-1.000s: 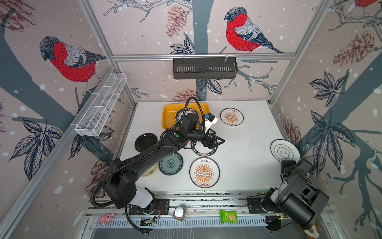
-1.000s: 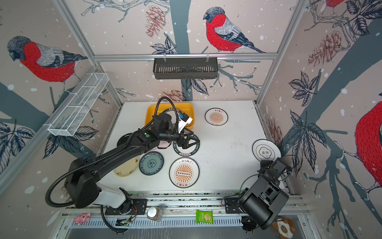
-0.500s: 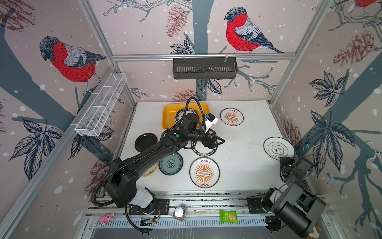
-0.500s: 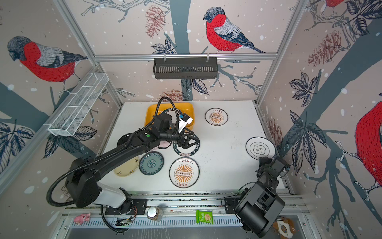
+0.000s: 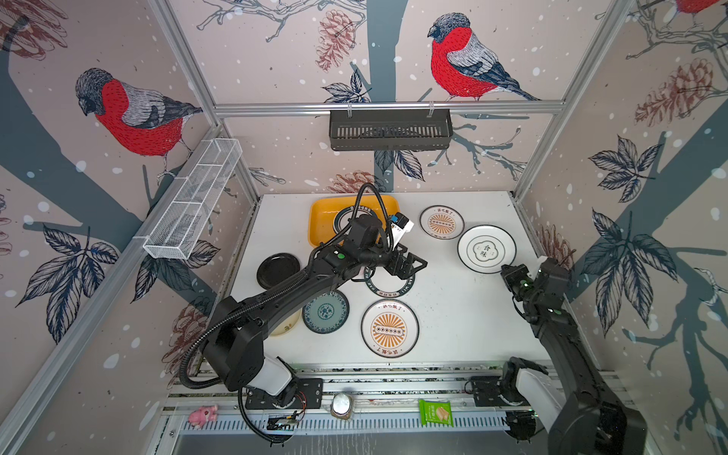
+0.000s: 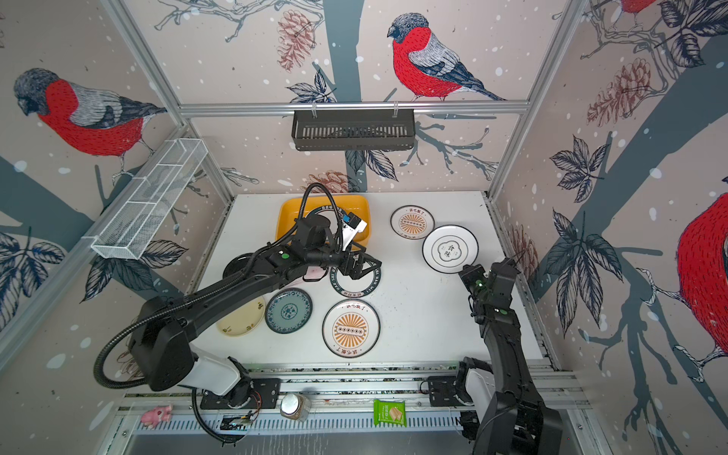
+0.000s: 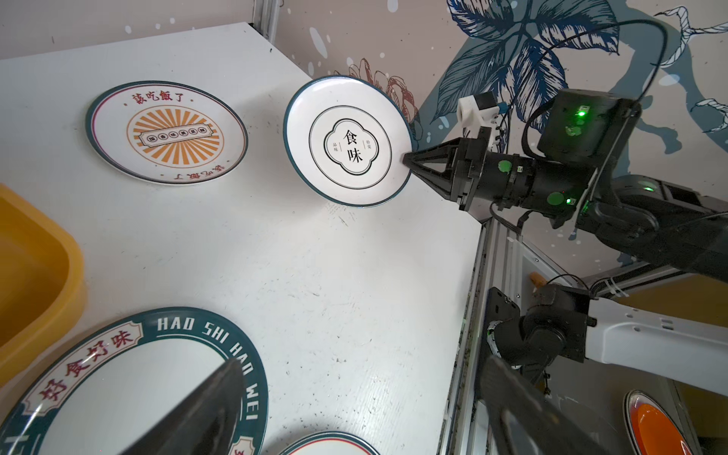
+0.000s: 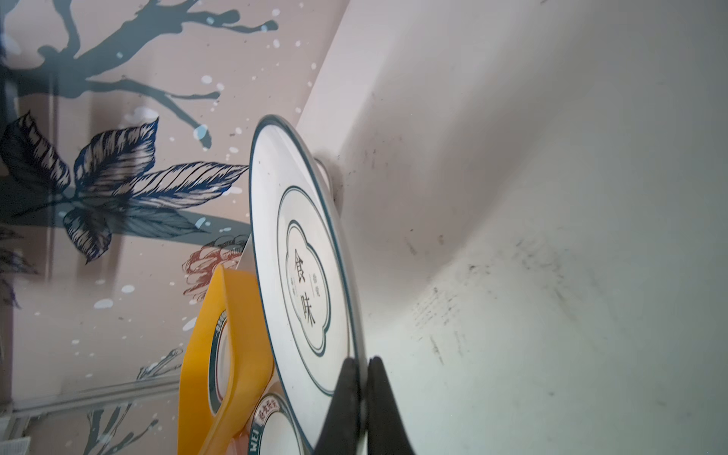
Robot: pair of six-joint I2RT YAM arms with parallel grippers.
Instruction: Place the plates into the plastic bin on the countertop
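R end effector [image 5: 507, 272] clenched on near-right rim of white round cloud-emblem plate [image 5: 486, 249], tilted, right side of white worktop [image 5: 453, 315]. Target: yellow-orange shallow plastic bin [image 5: 317, 224], far-left of plate. L end effector [image 5: 409, 264] released, nearer bin.

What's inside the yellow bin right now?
One plate with a dark-green lettered rim lies in the bin. The left arm covers much of it, so anything else inside cannot be seen.
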